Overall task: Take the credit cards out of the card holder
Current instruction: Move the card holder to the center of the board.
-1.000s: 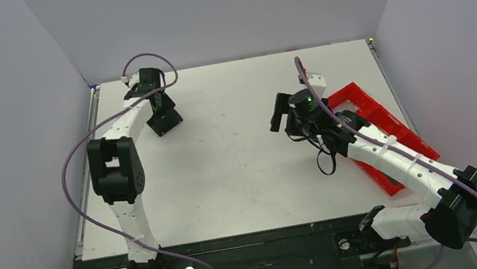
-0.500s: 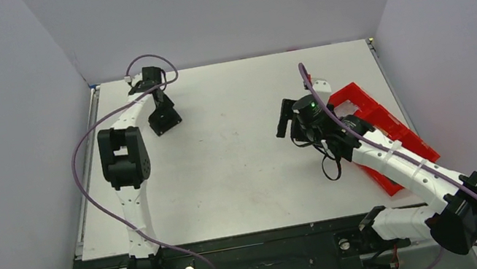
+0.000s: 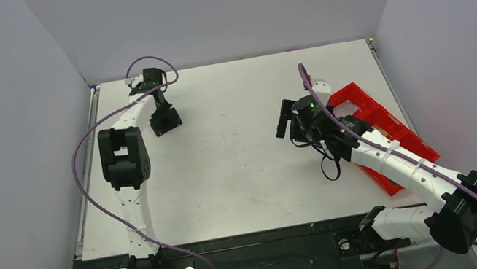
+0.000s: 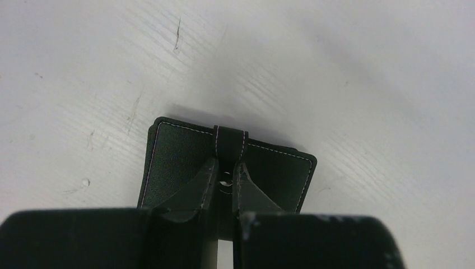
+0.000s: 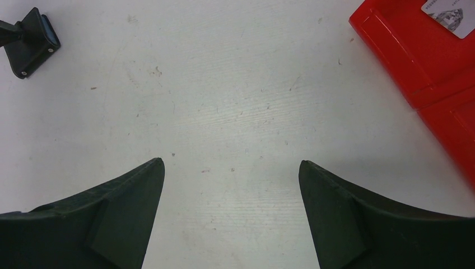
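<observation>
pinching closing tab of card holder with left jaws, likely to unsnap it; holding right jaws released, empty, by red tray, ready to help

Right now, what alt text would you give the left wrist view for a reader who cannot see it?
The left gripper is pinched nearly shut on the closing tab of the black card holder, which lies folded shut, white stitching along its edge, on the scuffed white table. No cards are visible.
</observation>
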Robot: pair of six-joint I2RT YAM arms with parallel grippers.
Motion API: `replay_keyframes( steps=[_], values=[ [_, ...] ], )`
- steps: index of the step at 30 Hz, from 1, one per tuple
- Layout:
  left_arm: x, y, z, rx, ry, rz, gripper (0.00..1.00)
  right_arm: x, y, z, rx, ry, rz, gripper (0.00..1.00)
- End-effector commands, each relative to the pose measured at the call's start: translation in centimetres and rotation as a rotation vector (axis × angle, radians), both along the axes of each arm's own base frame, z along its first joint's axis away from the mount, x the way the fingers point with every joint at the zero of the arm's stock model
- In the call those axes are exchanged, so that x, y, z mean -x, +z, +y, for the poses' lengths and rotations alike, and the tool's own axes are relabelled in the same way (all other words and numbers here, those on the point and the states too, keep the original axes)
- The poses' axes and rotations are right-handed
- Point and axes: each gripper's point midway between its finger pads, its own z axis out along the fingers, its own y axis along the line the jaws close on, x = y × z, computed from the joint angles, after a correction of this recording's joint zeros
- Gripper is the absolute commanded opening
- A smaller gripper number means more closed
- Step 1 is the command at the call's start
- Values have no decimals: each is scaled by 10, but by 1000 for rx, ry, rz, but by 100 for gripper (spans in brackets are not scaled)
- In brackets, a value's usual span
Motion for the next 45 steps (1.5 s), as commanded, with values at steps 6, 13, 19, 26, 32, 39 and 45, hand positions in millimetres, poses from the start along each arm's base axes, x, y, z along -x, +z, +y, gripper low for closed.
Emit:
replay_keyframes(
  steps=[6,13,19,26,32,39,45],
  values=[
    [49,33,-30,77,35,11,0,-7,-15,16,-24,21,1,85],
    [104,37,-64,181,97,80,0,-12,-36,27,-29,45,34,84],
    [157,36,-103,361,153,136,0,-16,-57,44,-59,79,65,84],
    [211,37,-145,562,207,173,0,-15,-84,72,-90,133,115,84],
    [237,29,-159,644,233,204,0,-5,-98,121,-198,241,148,84],
    [243,22,-169,703,222,218,0,7,-107,173,-333,345,168,83],
    [242,22,-174,729,206,217,0,12,-129,189,-338,347,222,77]
  ],
)
